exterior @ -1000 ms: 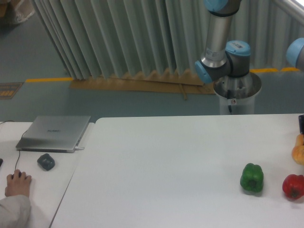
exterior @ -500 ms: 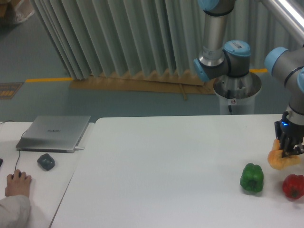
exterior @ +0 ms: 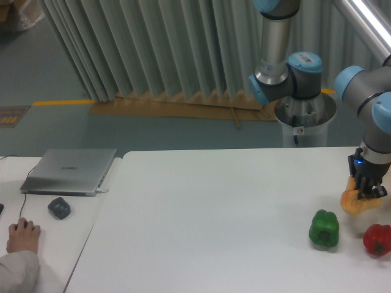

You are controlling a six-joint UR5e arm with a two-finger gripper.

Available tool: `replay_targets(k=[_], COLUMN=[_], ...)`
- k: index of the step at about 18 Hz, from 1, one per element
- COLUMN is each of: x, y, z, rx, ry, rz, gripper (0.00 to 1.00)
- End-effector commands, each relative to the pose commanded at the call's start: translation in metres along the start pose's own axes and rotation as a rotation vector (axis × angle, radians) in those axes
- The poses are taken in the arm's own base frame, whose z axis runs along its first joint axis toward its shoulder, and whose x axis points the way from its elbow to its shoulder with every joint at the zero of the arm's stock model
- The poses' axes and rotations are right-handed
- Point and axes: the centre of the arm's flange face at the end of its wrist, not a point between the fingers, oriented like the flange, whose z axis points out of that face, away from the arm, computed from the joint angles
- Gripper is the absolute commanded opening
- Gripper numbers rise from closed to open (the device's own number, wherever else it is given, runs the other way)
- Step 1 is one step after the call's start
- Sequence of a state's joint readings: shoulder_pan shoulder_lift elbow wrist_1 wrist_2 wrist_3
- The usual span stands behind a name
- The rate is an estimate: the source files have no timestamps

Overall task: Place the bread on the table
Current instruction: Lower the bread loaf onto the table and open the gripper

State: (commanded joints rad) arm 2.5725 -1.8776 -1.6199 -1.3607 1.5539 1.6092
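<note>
The bread (exterior: 356,202), a small golden-brown loaf, hangs at the right side just above the white table (exterior: 220,213). My gripper (exterior: 366,188) points down and is shut on its upper part. The loaf sits between the green pepper (exterior: 324,229) and the red pepper (exterior: 377,239), a little behind both. Whether the loaf's underside touches the tabletop I cannot tell.
A silver laptop (exterior: 70,171), a dark mouse-like object (exterior: 59,207) and a person's hand (exterior: 23,235) are on the smaller desk at the left. The robot's base column (exterior: 303,122) stands behind the table's far edge.
The arm has come in from the right edge carrying the bread, moving left and slightly down toward the spot behind the two peppers. The peppers have stayed put.
</note>
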Motion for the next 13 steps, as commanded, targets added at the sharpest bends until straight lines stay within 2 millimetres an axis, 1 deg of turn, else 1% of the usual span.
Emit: replay_targets(k=[1, 2, 3, 4, 5, 6, 11, 12, 13], x=[0.000, 0.000, -0.001, -0.001, -0.001, -0.001, -0.003, -0.004, -0.004], y=[0.000, 0.000, 0.000, 0.000, 0.000, 0.000, 0.003, 0.003, 0.004], z=[0.001, 0.001, -0.001, -0.004, -0.005, -0.004, -0.019, -0.028, -0.032], rx=[0.000, 0.002, 0.001, 0.001, 0.001, 0.001, 0.000, -0.004, -0.003], ry=[0.002, 0.001, -0.003, -0.008, -0.011, -0.011, -0.077, -0.101, -0.110], rz=[0.000, 0.001, 0.002, 0.002, 0.002, 0.009, 0.004, 0.005, 0.005], gripper=[0.28, 0.33, 0.44, 0.52, 0.68, 1.00, 1.00, 1.00, 1.00])
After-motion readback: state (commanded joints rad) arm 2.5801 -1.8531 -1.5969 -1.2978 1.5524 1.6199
